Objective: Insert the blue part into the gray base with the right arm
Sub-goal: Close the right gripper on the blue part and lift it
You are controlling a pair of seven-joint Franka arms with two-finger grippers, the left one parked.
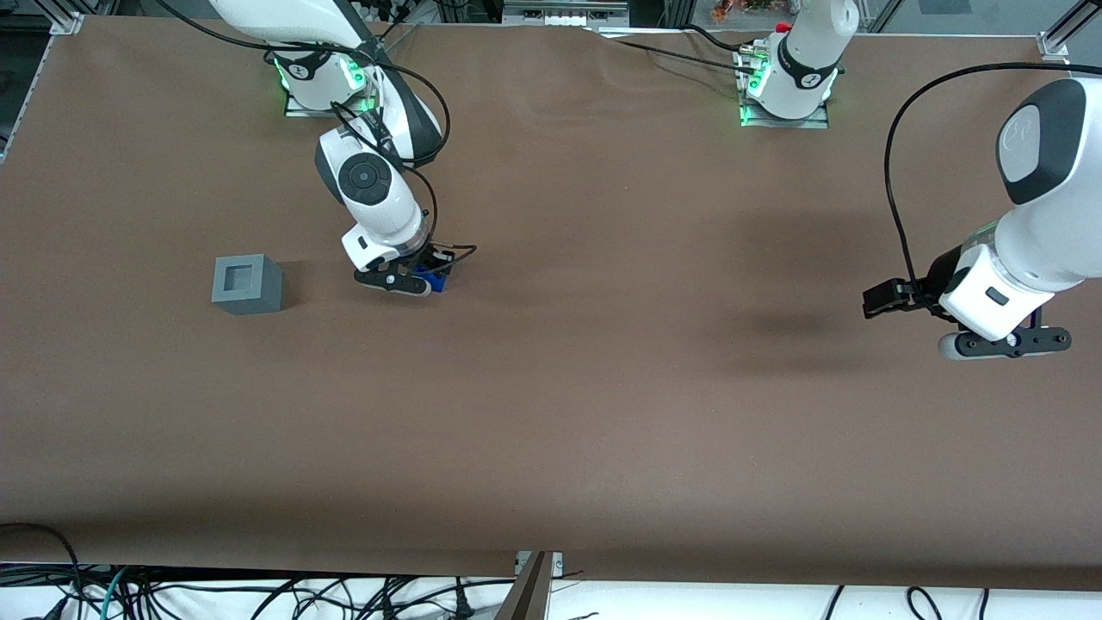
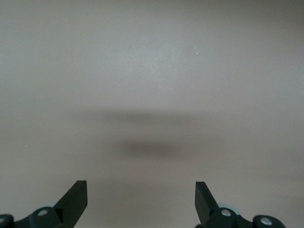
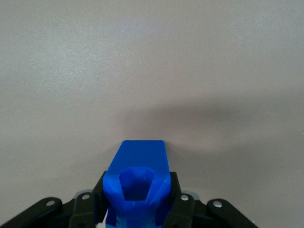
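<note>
The blue part [image 1: 433, 281] is a small bright blue block held between the fingers of my right gripper [image 1: 422, 280], low over the brown table. In the right wrist view the blue part [image 3: 137, 183] fills the space between the two black fingers [image 3: 99, 199], which press on its sides; a hollow shows in its near face. The gray base [image 1: 247, 284], a light gray cube with a square recess in its top, stands on the table well apart from the gripper, toward the working arm's end of the table. The base does not show in the right wrist view.
The brown table cover [image 1: 603, 387] stretches around both things. The right arm's mount [image 1: 323, 82] is farther from the front camera than the gripper. Loose cables [image 1: 258, 594] lie under the table's near edge.
</note>
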